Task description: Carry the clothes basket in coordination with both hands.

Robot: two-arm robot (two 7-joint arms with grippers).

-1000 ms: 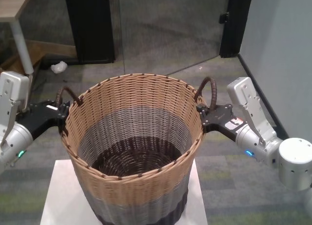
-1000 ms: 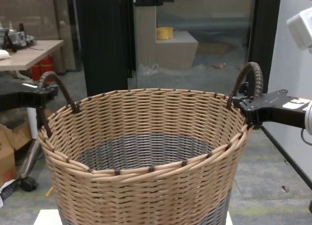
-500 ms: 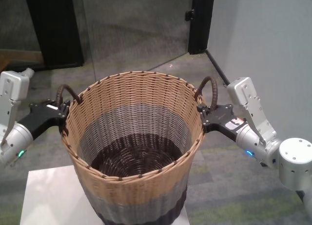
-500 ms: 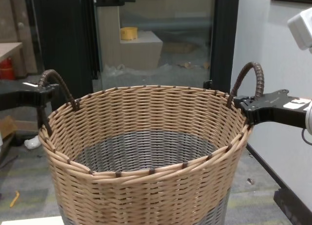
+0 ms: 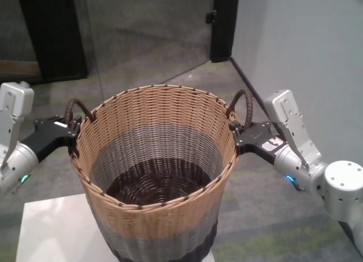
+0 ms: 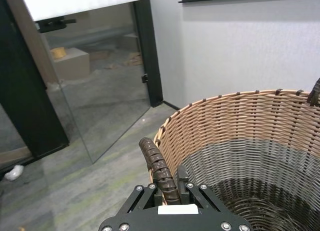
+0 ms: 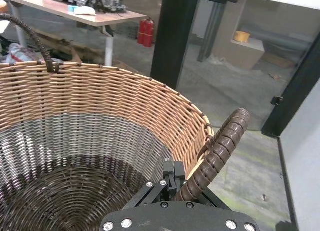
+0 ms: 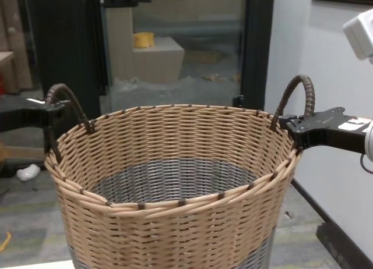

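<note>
A white tabletop (image 5: 51, 231) is showing at the bottom of the head view, under and to the left of the clothes basket (image 5: 154, 177); whether the basket's base is touching it cannot be told. Grey-green carpet (image 5: 266, 216) is covering the floor around it. Behind, a glass partition (image 5: 147, 29) is standing between black frames (image 5: 222, 24), and a pale grey wall (image 5: 306, 41) is running along the robot's right. Through the glass, the chest view is showing a light block (image 8: 148, 59) with a yellow object (image 8: 144, 39) on top.

The basket is sitting between the two arms, upright, its open mouth facing up. The left gripper (image 5: 67, 131) is reaching in from the left, its jaws closed on the left handle (image 5: 76, 110), as the left wrist view is showing (image 6: 167, 188). The right gripper (image 5: 238, 136) is reaching in from the right, its jaws shut on nothing at the foot of the right handle (image 5: 243, 106), just beside the rim (image 7: 172, 183).
</note>
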